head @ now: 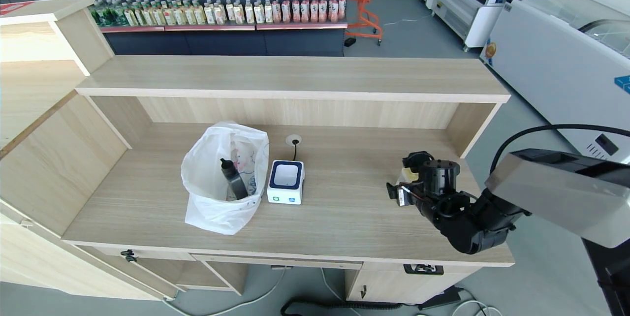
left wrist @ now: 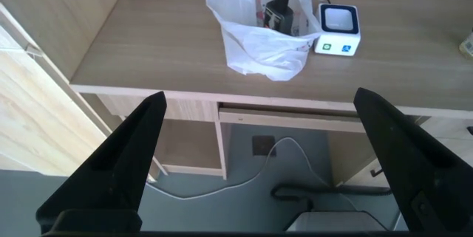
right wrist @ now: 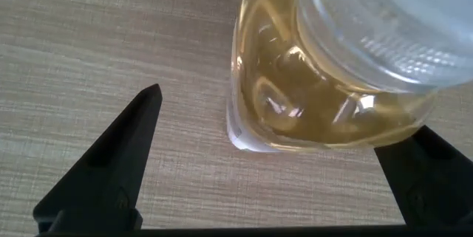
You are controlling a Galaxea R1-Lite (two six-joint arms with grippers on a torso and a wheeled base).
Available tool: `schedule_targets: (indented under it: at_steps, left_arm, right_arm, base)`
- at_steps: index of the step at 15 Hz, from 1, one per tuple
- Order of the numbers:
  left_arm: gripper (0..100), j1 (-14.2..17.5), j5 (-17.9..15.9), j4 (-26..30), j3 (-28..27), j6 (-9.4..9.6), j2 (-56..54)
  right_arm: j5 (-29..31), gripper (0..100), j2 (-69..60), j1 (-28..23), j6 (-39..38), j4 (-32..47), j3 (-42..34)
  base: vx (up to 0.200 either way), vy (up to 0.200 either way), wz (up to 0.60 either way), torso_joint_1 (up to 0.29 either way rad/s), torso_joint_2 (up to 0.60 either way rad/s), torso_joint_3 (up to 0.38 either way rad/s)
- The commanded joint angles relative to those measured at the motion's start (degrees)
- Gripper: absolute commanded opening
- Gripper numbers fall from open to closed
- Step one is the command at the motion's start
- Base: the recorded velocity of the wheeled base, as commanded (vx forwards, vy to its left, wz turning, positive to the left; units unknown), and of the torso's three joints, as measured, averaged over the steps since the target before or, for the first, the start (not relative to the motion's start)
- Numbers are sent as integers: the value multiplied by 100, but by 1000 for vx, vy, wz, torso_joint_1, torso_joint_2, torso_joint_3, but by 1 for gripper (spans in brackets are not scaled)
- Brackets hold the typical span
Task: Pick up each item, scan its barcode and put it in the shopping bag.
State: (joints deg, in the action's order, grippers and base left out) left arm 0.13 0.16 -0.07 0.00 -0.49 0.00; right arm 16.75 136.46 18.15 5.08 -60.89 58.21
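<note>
A dark bottle [head: 234, 180] upright in the white shopping bag [head: 206, 207], scanner [head: 286, 181] just beside, amber-filled clear jar [right wrist: 318, 97] well apart

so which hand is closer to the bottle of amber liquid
Right. The right hand is open around the bottle of amber liquid, right over it. The left hand is out past the front edge of the counter, well away from it.

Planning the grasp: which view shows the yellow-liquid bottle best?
Right wrist view: the bottle shows close up on the counter. The head view has a sliver behind the right gripper; the left wrist view a scrap at its edge.
</note>
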Motion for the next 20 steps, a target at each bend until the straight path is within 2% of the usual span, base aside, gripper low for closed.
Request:
schedule_targets:
  at_steps: [1, 4, 5, 13, 16, 18, 20]
  left_arm:
    - [100, -5, 2, -1, 0, -4, 9]
    - [100, -5, 2, -1, 0, -4, 9]
    - [100, 4, 2, -1, 0, -4, 9]
    - [100, -5, 2, -1, 0, -4, 9]
    - [100, 4, 2, -1, 0, -4, 9]
    - [100, 4, 2, -1, 0, -4, 9]
    - [100, 4, 2, -1, 0, -4, 9]
  right_arm:
    - [-14, 100, 223, 13, 37, -2, 182]
    - [-14, 100, 399, 13, 28, 34, 604]
    - [-14, 0, 452, -5, 37, 34, 692]
    - [-14, 0, 742, -22, 362, -28, 1105]
    - [-172, 0, 399, -31, -25, 7, 1052]
    - [-550, 0, -621, -31, -719, 473, 665]
    - [-1552, 0, -1860, 4, -1352, 1246, 129]
  base:
    - [0, 0, 0, 0, 0, 0]
    - [0, 0, 0, 0, 0, 0]
    - [0, 0, 0, 0, 0, 0]
    - [0, 0, 0, 0, 0, 0]
    - [0, 0, 0, 0, 0, 0]
    - [0, 0, 0, 0, 0, 0]
    - [0, 0, 0, 0, 0, 0]
